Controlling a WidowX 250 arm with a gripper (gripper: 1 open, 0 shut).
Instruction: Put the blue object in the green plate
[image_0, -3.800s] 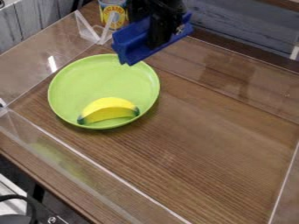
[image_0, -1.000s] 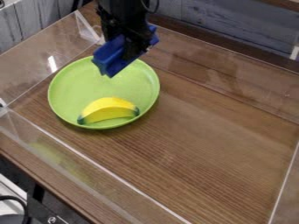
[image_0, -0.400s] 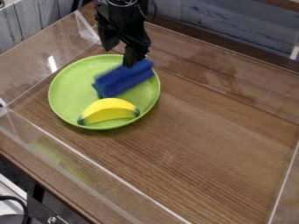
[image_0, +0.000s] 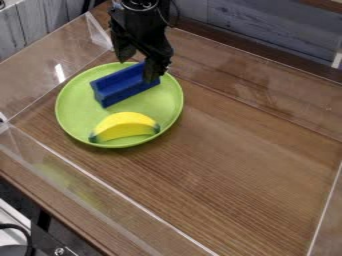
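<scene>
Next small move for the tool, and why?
Probably lift the tool straight up, away from the plate: the blue block already lies in the green plate, beside the yellow banana-shaped piece, while the tool hovers low over its far end.

The arm (image_0: 138, 12) runs out past the top edge. The dark jaws (image_0: 140, 50) cover the far rim of the green plate (image_0: 167, 122), and the upper end of the blue block (image_0: 120, 86) is partly behind them; their fingertips blur into dark shapes, too small to tell apart. The bench (image_0: 241, 150) is cut off at the right and bottom edges, and the black cable (image_0: 14, 227) at the left.
</scene>
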